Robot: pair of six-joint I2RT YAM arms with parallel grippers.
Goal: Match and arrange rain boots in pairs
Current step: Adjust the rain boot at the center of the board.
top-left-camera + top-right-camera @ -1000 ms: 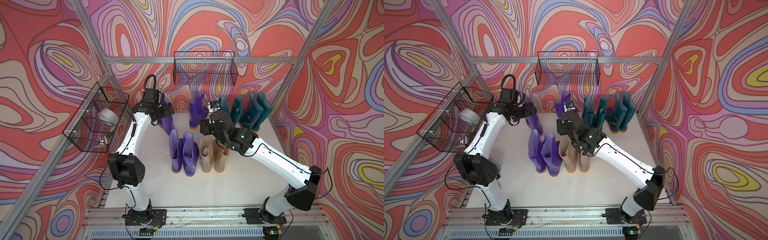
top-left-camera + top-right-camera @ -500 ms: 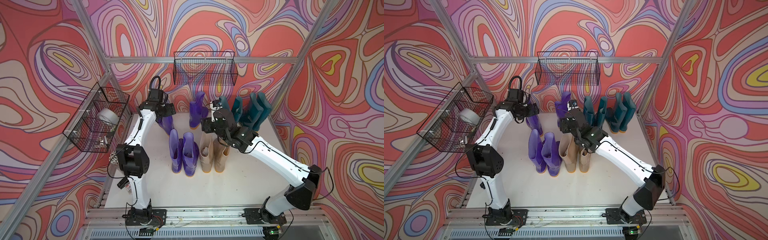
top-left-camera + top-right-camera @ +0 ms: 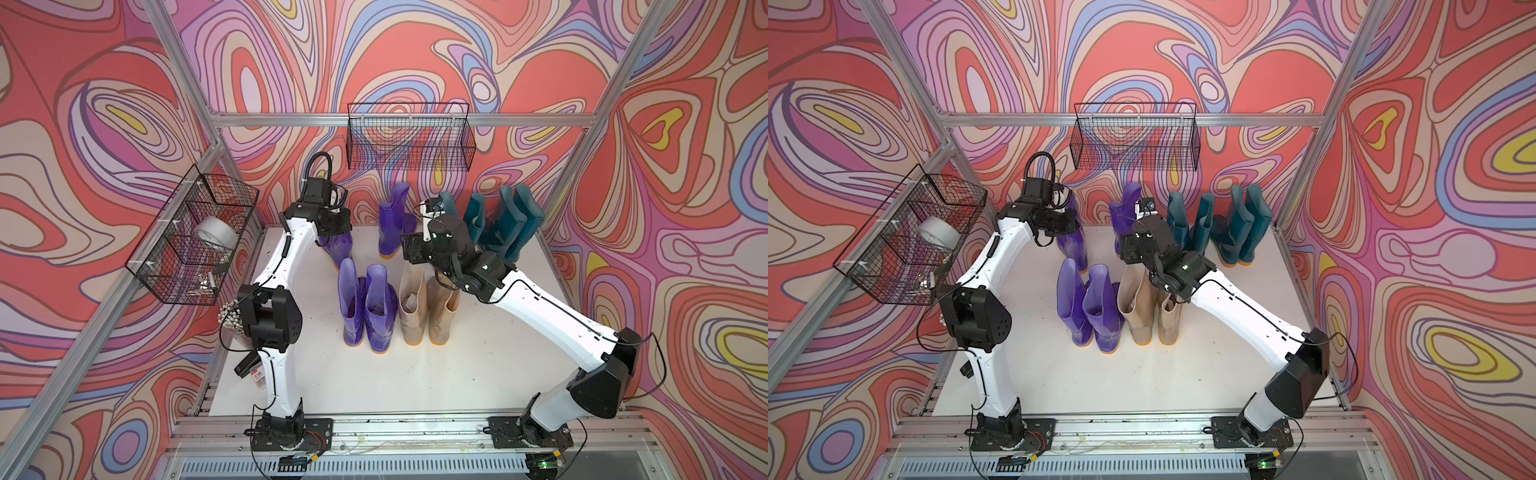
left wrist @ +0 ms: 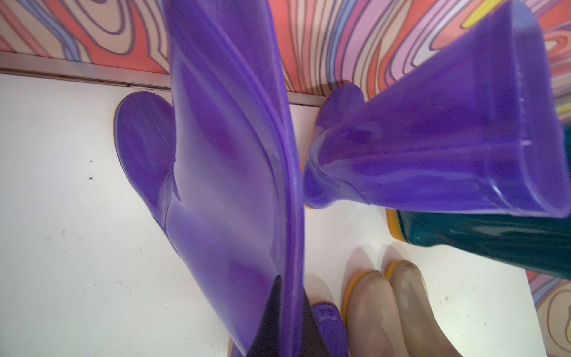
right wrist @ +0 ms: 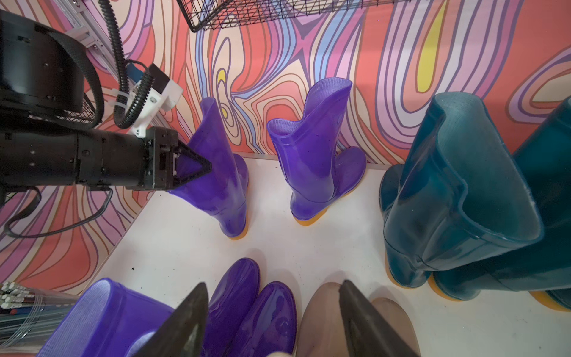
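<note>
Step in hand: pairing the two loose purple boots. The left gripper (image 5: 191,169) has its fingers clamped on the cuff of the far-left purple boot (image 5: 221,185), a glossy translucent rubber knee-high with a yellow-orange sole, and pinches the soft shaft flat.
Held boot's place: far left of the white table (image 3: 374,374), close to the back wall; its sole appears to rest on the surface.
Its mate: the second purple boot (image 3: 392,224), of the same make, stands upright just to the right, with bare table between them.
Right gripper (image 5: 273,284): fingers apart, holding nothing, hovering over the near row.
Already matched: the purple pair (image 3: 365,299) and the beige pair (image 3: 424,307) stand side by side near the centre. The four dark teal boots (image 3: 505,232) stand grouped at the far right.
Next move, as I judge it: carry the held boot rightward and set it beside its mate, toes aligned. The folded shaft may let the foot swing, so the mate could topple.
Left-wall wire basket (image 3: 166,266): holds a white tape roll (image 3: 216,232) and small shiny bits I cannot identify.
Back-wall wire basket (image 3: 409,137): nothing visible inside.
Boot openings: one beige boot shows something pale and crumpled within.
</note>
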